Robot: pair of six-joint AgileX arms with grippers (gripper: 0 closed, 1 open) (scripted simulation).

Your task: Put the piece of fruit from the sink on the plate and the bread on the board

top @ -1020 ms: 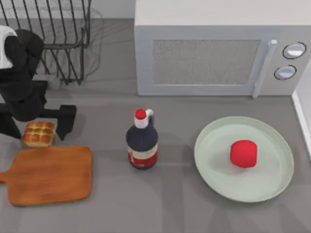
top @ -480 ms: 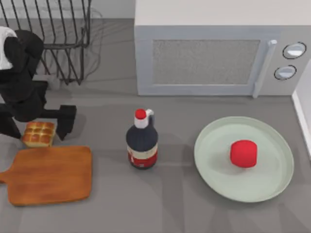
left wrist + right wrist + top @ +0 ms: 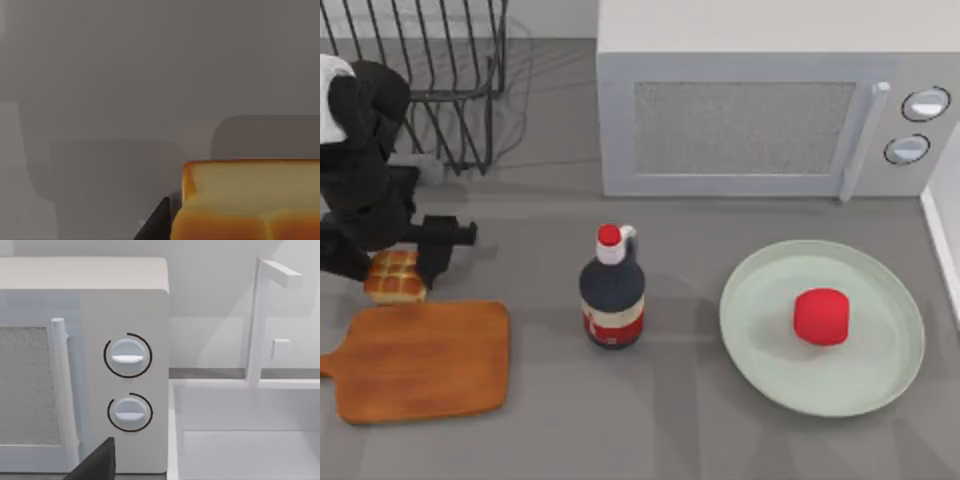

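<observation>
Bread [image 3: 392, 277] is sitting on the worktop at the frame's left, just above the board [image 3: 420, 360], with the left gripper [image 3: 395, 262] closing its fingers on its sides. Likely light and squashy, it is calling for a gentle side pinch.

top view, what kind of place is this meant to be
Most likely a simulated kitchen counter: a white microwave stands at the back, a wire dish rack sits in the far left corner, and a white sink with a faucet lies beside the microwave.
</observation>
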